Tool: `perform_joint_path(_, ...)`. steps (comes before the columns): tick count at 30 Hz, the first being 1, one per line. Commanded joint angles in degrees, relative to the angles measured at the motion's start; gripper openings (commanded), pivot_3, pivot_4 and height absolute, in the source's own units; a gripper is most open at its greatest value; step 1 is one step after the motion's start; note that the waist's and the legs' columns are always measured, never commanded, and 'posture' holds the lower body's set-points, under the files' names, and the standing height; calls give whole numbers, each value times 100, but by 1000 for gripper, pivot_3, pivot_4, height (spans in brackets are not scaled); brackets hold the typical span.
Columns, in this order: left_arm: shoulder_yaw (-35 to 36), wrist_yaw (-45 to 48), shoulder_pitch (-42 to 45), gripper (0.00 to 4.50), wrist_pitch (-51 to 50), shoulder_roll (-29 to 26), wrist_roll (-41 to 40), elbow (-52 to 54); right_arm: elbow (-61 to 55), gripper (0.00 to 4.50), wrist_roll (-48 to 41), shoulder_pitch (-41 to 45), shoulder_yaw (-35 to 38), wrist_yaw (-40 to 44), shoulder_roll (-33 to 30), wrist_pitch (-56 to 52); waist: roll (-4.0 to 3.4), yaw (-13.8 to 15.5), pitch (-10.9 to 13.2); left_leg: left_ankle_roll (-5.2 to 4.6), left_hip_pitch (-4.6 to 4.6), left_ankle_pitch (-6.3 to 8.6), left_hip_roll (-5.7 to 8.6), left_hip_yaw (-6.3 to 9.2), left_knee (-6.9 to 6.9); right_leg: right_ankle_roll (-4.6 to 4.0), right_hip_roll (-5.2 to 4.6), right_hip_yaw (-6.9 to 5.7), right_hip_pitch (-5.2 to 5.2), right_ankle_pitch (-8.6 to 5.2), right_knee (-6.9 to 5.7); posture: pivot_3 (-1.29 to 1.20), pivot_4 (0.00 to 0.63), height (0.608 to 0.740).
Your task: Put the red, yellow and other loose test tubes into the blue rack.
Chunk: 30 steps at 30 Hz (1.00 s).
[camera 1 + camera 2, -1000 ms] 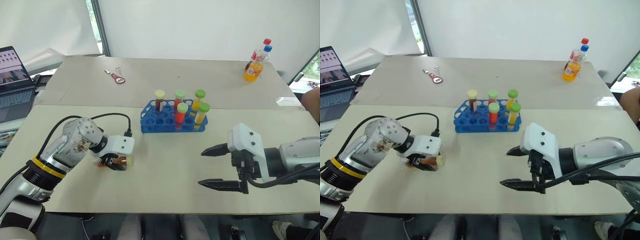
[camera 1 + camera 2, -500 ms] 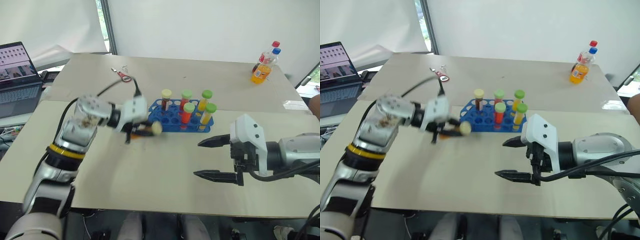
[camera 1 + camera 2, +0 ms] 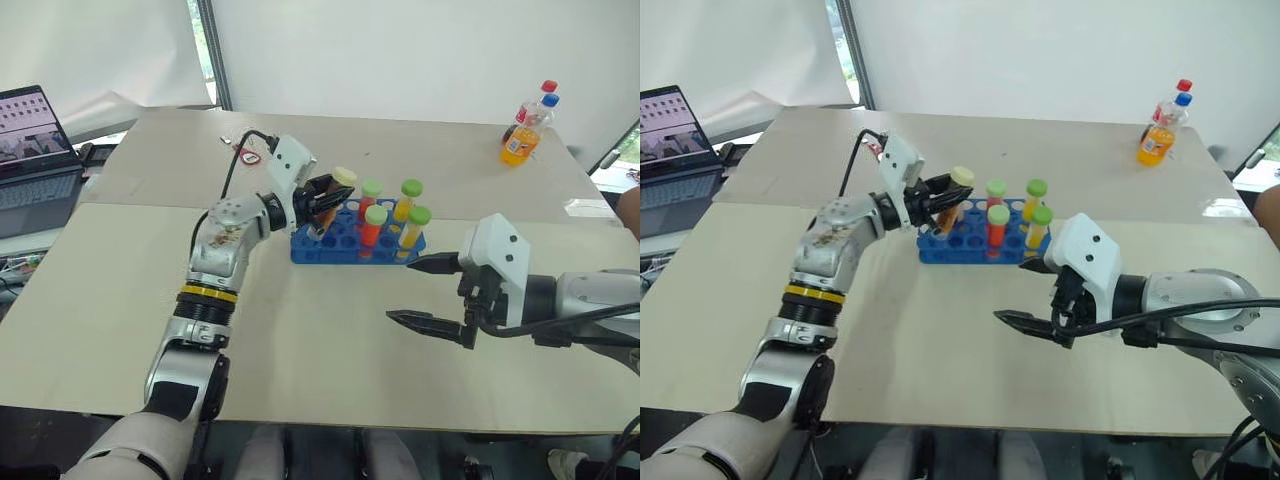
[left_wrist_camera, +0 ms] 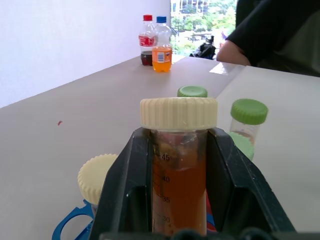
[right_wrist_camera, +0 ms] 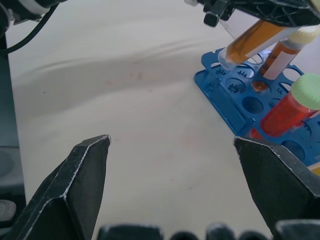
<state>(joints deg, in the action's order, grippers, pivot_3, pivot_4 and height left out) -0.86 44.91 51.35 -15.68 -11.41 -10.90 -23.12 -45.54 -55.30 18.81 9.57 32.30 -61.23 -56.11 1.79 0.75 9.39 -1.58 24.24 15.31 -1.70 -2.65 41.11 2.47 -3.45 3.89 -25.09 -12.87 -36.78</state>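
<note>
Two pale beige counters (image 3: 300, 350) butt together along a seam running across the frame. The blue rack (image 3: 350, 243) stands on the near one, just below the seam at centre. On the far counter, two drink bottles (image 3: 528, 124) stand at upper right and a small red-handled tool (image 3: 247, 154) lies at upper left.

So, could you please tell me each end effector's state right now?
Left end effector: closed on the cream-capped tube.
Right end effector: open, holding nothing.
</note>
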Motion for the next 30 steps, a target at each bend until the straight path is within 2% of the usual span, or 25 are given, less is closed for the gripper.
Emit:
perform_joint_path(1, 15, -145, 162, 907, 326, 178, -63, -75, -177, 4390, -89, 17, 112, -147, 0, -95, 0, 0, 0, 0, 0, 0, 0, 1, 0, 0, 0, 0, 0, 0, 0, 0, 150, 733)
perform_joint_path(17, -141, -512, 15, 907, 1132, 611, 179, -905, -274, 4390, -408, -80, 272, -904, 169, -277, 0, -1, 0, 0, -3, 0, 1, 3, -2, 0, 0, 0, 4, 0, 1, 0, 150, 733)
perform_joint_path(30, -108, -531, -226, 907, 949, 493, 67, -348, -121, 4390, -548, 77, 302, -1373, 251, -331, 0, -11, -1, 0, -4, 0, 0, 5, -4, 0, 1, 0, 5, 0, 1, 0, 150, 733)
